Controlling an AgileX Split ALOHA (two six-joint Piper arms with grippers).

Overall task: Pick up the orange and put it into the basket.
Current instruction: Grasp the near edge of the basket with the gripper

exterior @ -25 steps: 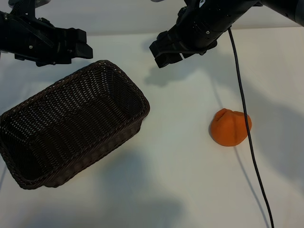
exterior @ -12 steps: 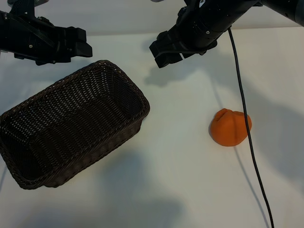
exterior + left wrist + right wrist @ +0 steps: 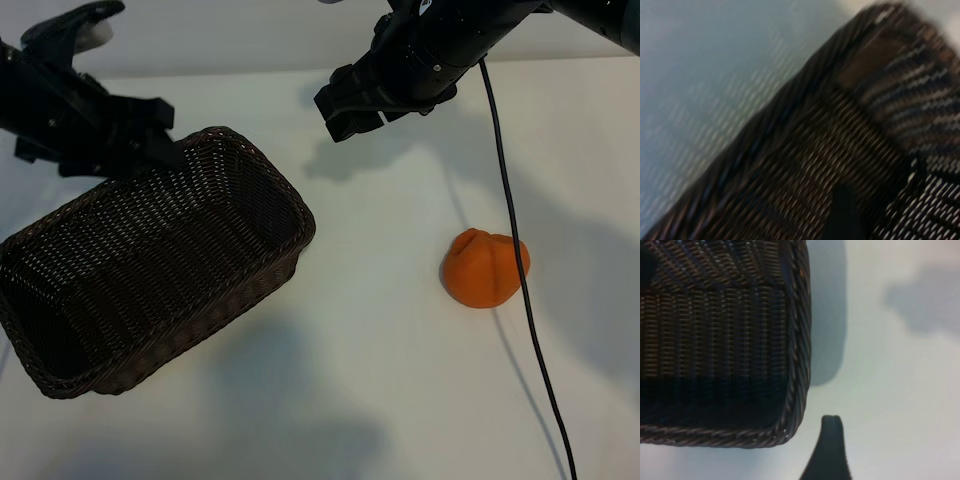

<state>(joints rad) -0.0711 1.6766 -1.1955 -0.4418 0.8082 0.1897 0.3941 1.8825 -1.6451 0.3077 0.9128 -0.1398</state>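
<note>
Left gripper (image 3: 165, 140): upper left of the exterior frame, at the far edge of the basket, its dark fingers tilted down toward the rim; jaws wide apart and holding nothing.
Left gripper, wrist view: one dark fingertip (image 3: 842, 215) shows at the bottom of the frame over blurred brown weave; whether it touches the wicker cannot be told.
Right gripper (image 3: 350, 118): upper centre of the exterior frame, hanging above the table between the basket and the orange, pointing down and toward the left of the picture; jaws wide apart and empty.
Right gripper, wrist view: a single dark fingertip (image 3: 830, 450) at the bottom centre, over bare table just beside the basket's corner.
Orange (image 3: 484, 267): right of centre in the exterior frame, sitting on the table, creased on top, well apart from both grippers and from the basket.
Basket (image 3: 250, 270): left half of the exterior frame, lying at a slant from lower left to upper centre, open side up, nothing visible inside.
Basket, wrist views: its braided rim (image 3: 790, 95) runs diagonally across the left wrist frame; a rounded corner (image 3: 792, 405) fills the left part of the right wrist frame.
Cable (image 3: 515, 250): a thin black line running from the right arm down the right side of the frame, passing across the orange's right edge.
Table (image 3: 380, 380): plain white surface, with soft shadows of the arms on it.
</note>
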